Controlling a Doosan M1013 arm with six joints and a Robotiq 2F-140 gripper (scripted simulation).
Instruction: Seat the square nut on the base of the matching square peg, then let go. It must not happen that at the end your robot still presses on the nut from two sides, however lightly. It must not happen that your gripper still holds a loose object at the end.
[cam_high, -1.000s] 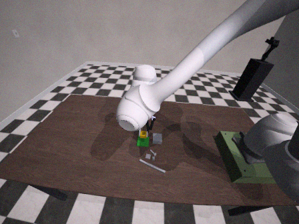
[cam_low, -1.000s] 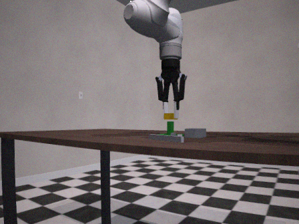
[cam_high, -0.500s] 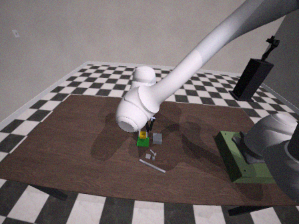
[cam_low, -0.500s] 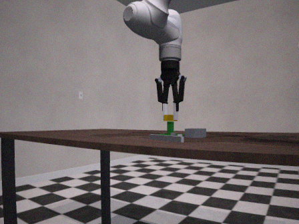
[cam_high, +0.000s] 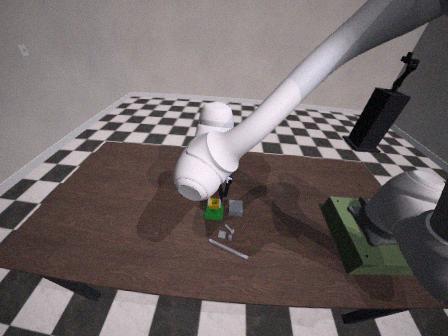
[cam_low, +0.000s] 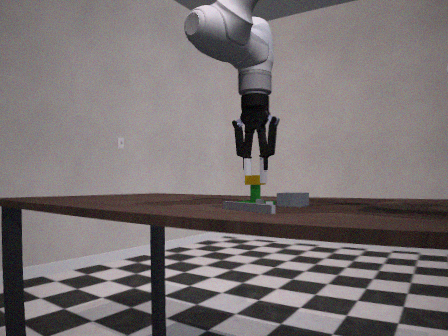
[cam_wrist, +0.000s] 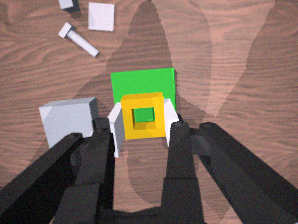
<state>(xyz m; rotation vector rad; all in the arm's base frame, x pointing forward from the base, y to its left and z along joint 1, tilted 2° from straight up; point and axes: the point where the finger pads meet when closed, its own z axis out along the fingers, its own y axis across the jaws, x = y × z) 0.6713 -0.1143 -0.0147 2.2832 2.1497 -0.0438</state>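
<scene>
Gripper: the gripper (cam_low: 255, 176) is hanging straight down from the white arm (cam_high: 280, 107), its fingers pinching the square nut (cam_wrist: 143, 117) by 2 opposite outer faces, so the hole is staying open for the peg.
Square nut: the yellow nut is sitting level just above the green square peg (cam_low: 255, 192), not yet down on the base; in the wrist view the peg's green top is showing through the nut's hole, judged as close alignment.
Base: the green base (cam_wrist: 145, 83) is lying flat on the brown surface (cam_high: 100, 200), extending mostly beyond the nut's far edge.
Neighbours: 1 gray block (cam_wrist: 67, 118) is standing just beside the fingers, which seems to leave little room on that side; a bolt (cam_wrist: 78, 40), a small gray plate (cam_wrist: 101, 16) and a gray rod (cam_high: 228, 248) are lying apart.
Next move: lowering straight down, then releasing, appears to be what is remaining.
Risk: a slight twist could be catching the nut's corners on the peg.
</scene>
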